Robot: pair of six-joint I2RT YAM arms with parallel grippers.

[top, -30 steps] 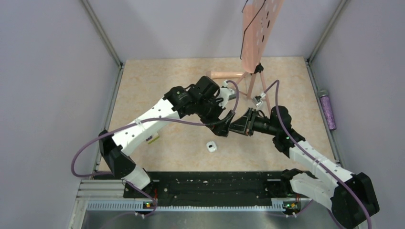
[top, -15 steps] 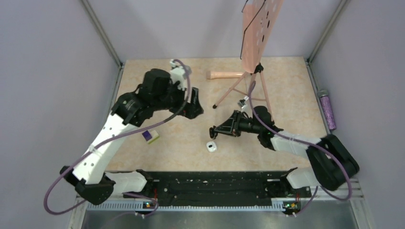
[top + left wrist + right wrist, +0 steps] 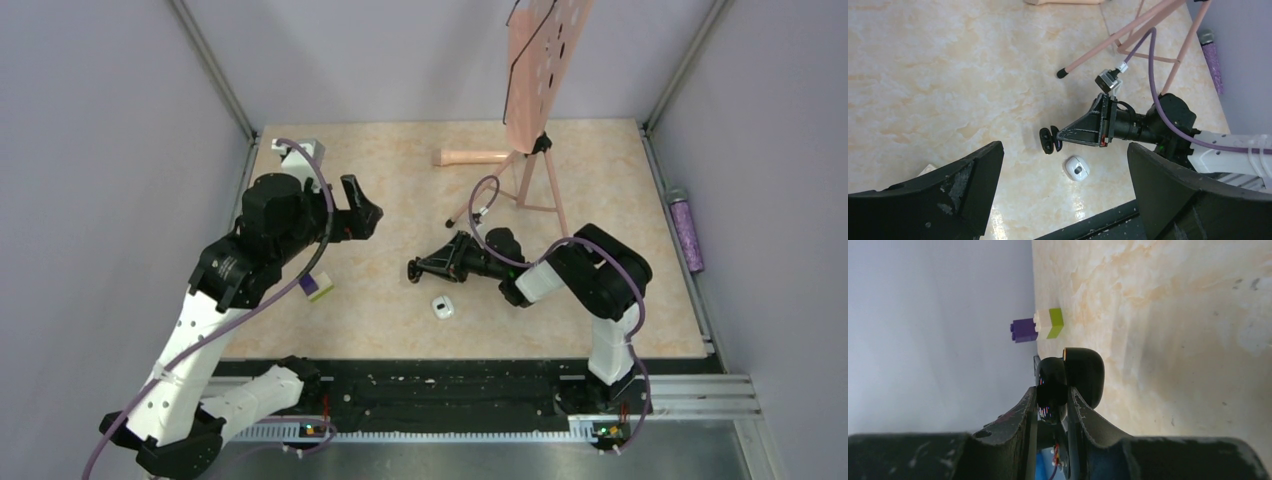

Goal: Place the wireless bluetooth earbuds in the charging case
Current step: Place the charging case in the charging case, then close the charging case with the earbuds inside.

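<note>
Top external view: right pincer [image 3: 418, 268], stretched low leftward, nips a black piece [image 3: 1049, 140]; left pincer [image 3: 356, 214] gapes wide.

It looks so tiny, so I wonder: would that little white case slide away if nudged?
Probably. The case is small and rounded, lying loose on the smooth table, so a nudge would likely skid or spin it. It looks light, probably rigid plastic.

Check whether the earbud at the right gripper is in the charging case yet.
Out: the right gripper holds the black earbud, apart from the white charging case.
</note>
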